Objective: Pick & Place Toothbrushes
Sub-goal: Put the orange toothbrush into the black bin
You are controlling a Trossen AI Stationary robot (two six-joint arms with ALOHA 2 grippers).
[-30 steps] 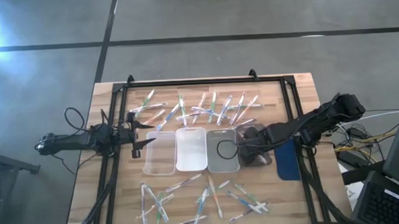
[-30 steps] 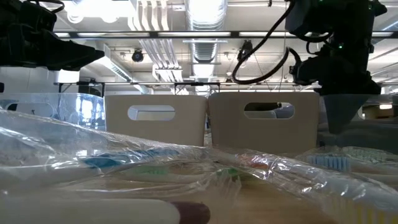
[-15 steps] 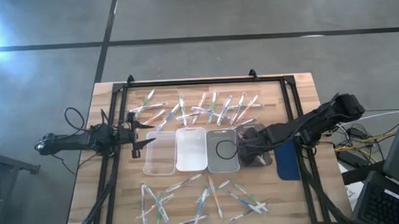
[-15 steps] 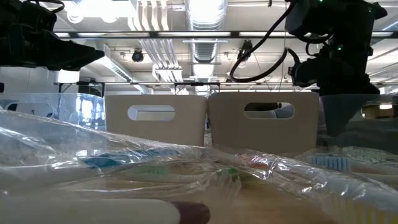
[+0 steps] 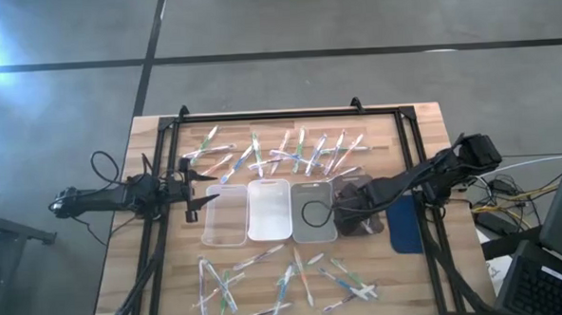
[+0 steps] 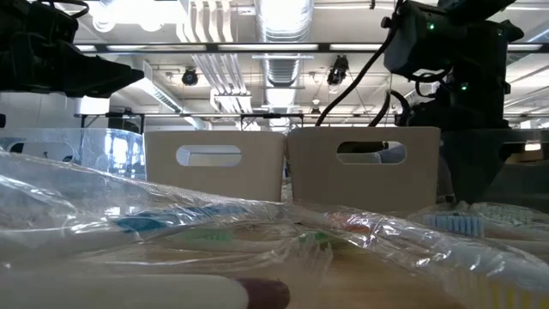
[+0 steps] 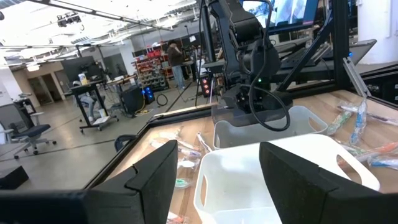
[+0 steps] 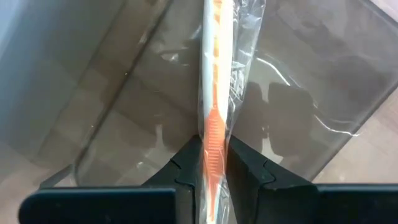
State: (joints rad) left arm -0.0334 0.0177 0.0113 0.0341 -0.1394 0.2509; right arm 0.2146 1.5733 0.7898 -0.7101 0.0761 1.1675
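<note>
Right hand [image 8: 211,163] clamped on one orange-accented toothbrush [image 8: 216,81] over the fourth of four trays [image 5: 358,205]; left hand [image 7: 211,186] wide.

The right arm [image 5: 434,175] now sits lower and its elbow closer in; its cable loop [image 5: 314,213] shifts slightly left.

Both arms are dark, near-black, built of jointed blocky segments. A black cable loops beside the right gripper [image 5: 352,208], another near the left arm's base. Green indicator lights glow on the right arm's housing. The left gripper [image 7: 214,171] has broad, angular black fingers.
</note>
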